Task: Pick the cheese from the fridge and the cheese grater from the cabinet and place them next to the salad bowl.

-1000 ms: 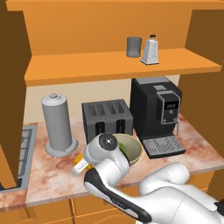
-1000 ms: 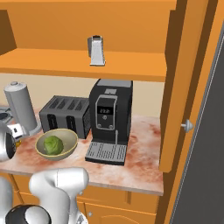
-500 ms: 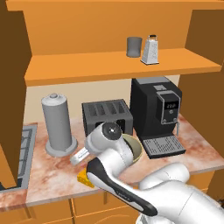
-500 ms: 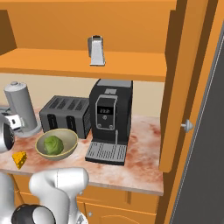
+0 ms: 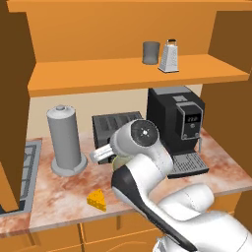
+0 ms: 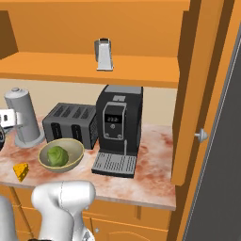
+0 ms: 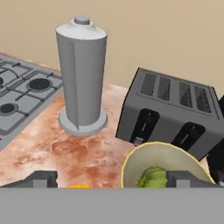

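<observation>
Marble counter [image 5: 59, 194]: cheese [image 5: 97, 200] lies beside the salad bowl [image 6: 61, 156].
Gripper [image 7: 111, 179] fingers spread wide, holding nothing.

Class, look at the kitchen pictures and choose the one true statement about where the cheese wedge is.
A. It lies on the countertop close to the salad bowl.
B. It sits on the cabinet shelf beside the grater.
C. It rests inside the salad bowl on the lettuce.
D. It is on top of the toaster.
A: the cheese lies flat on the marbled countertop just beside the salad bowl, apart from its rim.
</observation>
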### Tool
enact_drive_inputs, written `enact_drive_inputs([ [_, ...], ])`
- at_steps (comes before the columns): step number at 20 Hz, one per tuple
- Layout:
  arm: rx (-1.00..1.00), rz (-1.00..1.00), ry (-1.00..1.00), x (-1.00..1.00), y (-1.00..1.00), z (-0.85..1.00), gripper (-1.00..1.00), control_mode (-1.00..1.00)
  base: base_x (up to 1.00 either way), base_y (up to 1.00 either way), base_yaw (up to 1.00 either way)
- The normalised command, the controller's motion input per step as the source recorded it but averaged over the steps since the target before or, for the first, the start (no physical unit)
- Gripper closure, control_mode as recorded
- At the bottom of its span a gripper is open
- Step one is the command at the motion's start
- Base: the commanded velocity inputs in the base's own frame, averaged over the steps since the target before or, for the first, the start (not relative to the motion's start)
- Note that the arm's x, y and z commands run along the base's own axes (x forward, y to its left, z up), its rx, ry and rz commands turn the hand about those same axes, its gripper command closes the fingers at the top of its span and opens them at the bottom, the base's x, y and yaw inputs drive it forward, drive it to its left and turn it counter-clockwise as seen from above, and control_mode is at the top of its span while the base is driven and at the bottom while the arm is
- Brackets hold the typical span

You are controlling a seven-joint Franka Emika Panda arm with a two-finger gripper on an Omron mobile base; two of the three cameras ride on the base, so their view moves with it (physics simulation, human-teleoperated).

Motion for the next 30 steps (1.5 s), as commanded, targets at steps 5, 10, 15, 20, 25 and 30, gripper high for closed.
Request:
enact_drive_inputs([
  [5, 0.16, -0.07, -0.13, -0.15, -0.82, 1.0, -1.0, -1.0, 0.0, 0.0, 0.0],
  [10, 0.22, 0.0, -0.02, -0.16, -0.87, 1.0, -1.0, -1.0, 0.0, 0.0, 0.0],
  [15, 0.26, 0.0, 0.0, -0.01, -0.73, 1.0, -1.0, -1.0, 0.0, 0.0, 0.0],
  [20, 0.13, -0.08, 0.02, 0.0, -0.45, 0.79, -1.0, -1.0, 0.0, 0.0, 0.0],
  [25, 0.04, -0.12, 0.22, 0.0, -0.2, 0.75, -1.0, -1.0, 0.0, 0.0, 0.0],
  [30, -0.05, 0.0, 0.07, 0.0, -0.01, 0.14, -1.0, -1.0, 0.0, 0.0, 0.0],
])
